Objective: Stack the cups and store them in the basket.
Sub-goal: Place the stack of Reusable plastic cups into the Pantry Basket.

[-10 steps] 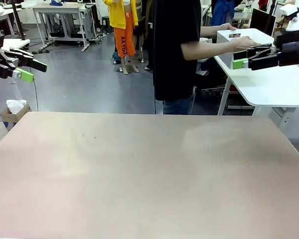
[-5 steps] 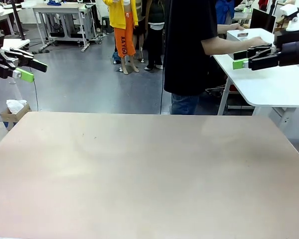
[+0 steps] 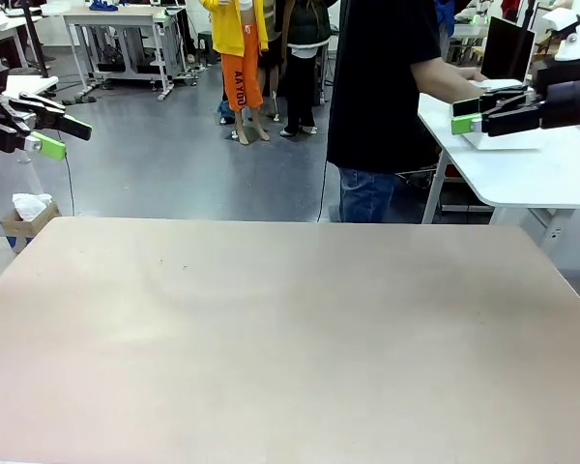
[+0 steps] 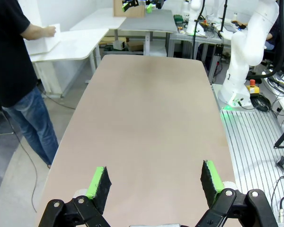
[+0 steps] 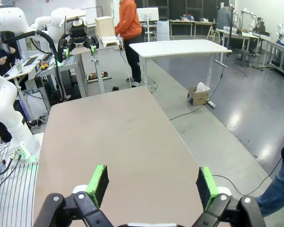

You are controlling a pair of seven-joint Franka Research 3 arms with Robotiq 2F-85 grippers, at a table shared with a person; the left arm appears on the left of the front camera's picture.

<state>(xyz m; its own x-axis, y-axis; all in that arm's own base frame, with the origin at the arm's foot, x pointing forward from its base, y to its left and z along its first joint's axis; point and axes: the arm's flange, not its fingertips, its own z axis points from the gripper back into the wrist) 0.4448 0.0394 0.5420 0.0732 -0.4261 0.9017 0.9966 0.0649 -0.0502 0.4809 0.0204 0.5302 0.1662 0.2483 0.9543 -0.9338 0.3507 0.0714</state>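
Table top (image 3: 271, 338) looks like a matt pinkish-beige laminate, smooth w/ a soft sheen and barely any marks. Both grippers are black matt plastic or metal w/ bright green rubbery-looking pads, left gripper (image 4: 155, 182) and right gripper (image 5: 152, 184) same deal, and the arm (image 4: 248, 52) shell is glossy white plastic. Person's tee (image 3: 382, 82) is plain black cloth, jeans (image 4: 33, 118) blue denim; side table (image 3: 532, 169) is smooth white, floor (image 3: 193, 164) a polished grey w/ some shine.

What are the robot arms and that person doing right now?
Nothing is being handled by the robot. The left gripper and right gripper hang open above the table. The person has turned to a white side table, hands on a white box-like thing.
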